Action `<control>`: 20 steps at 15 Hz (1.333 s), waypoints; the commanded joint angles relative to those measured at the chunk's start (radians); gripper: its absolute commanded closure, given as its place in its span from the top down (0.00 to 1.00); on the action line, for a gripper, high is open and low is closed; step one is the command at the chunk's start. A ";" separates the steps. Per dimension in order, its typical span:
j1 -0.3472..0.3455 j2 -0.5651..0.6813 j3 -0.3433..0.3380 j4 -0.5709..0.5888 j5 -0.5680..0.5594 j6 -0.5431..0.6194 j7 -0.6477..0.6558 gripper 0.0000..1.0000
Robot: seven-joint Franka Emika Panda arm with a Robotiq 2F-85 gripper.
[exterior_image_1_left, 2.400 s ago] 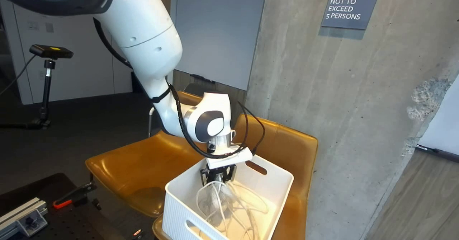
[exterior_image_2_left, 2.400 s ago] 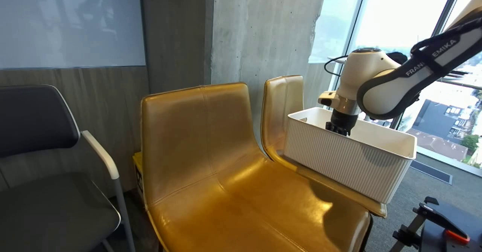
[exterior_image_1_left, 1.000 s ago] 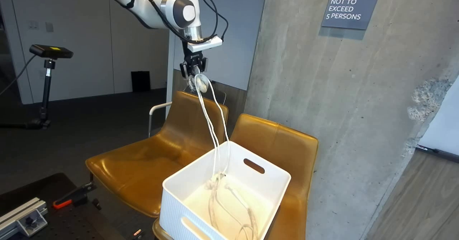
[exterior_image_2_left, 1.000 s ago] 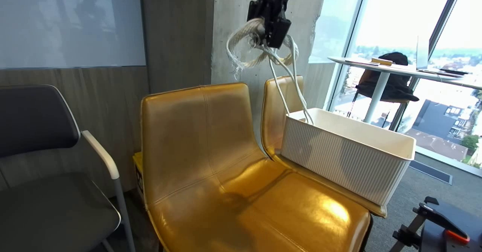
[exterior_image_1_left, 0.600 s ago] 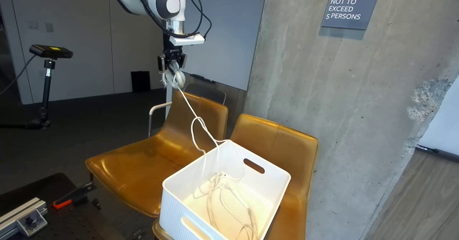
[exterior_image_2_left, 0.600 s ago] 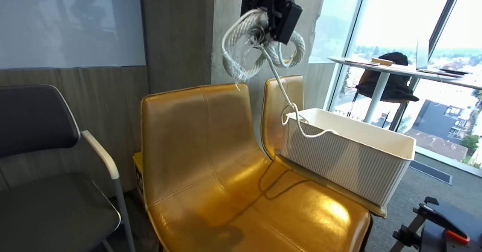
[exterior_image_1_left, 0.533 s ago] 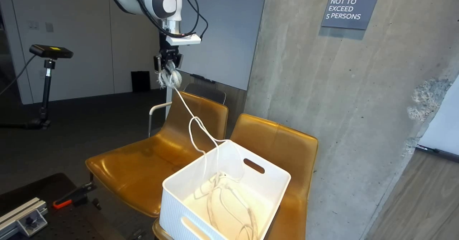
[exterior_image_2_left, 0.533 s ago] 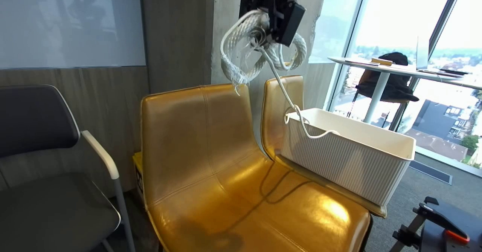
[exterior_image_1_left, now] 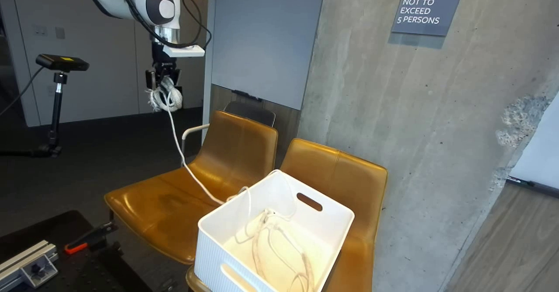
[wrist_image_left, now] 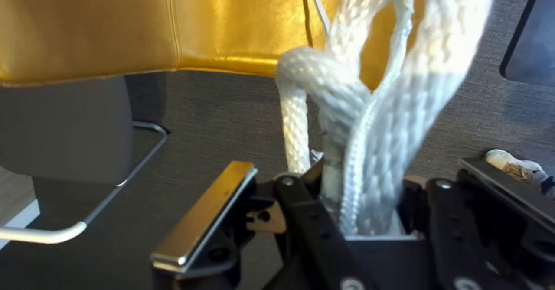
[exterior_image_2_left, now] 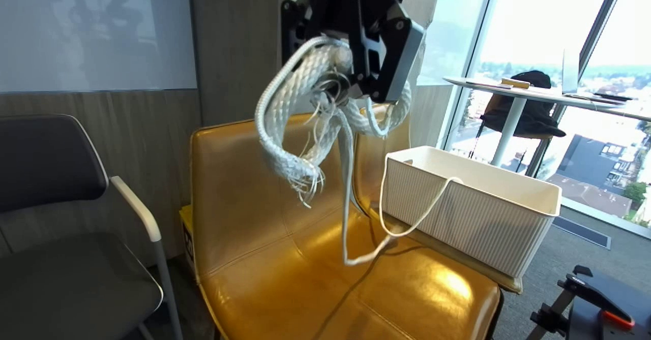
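A black gripper [exterior_image_1_left: 164,84] grasps thick white braided rope [exterior_image_2_left: 285,106] aloft. Only the wrist view shows a pale shoe [wrist_image_left: 514,163]. In an exterior view, thin white cord [exterior_image_1_left: 179,150] crosses the rim of a rectangular white plastic bin [exterior_image_1_left: 211,255] and lies inside.

At one o'clock I read "MAXIMUM OCCUPANCY NOT TO EXCEED 5 PERSONS" on a sign [exterior_image_1_left: 428,7]. At twelve, in an exterior view, "ROBOTIQ" marks my gripper [exterior_image_2_left: 346,83].
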 commanded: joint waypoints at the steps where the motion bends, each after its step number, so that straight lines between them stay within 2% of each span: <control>1: 0.083 0.158 -0.002 0.228 -0.075 -0.056 0.007 0.00; 3: 0.095 0.237 -0.034 0.318 -0.126 -0.048 -0.003 0.00; 6: 0.071 0.343 -0.093 0.445 -0.160 -0.082 0.011 0.00; 9: 0.025 0.457 -0.136 0.577 -0.133 -0.155 0.012 0.00; 12: 0.001 0.515 -0.133 0.639 -0.091 -0.246 0.049 0.00; 16: 0.002 0.500 -0.140 0.604 -0.072 -0.269 0.141 0.00; 20: 0.005 0.427 -0.154 0.453 -0.123 -0.086 0.203 0.00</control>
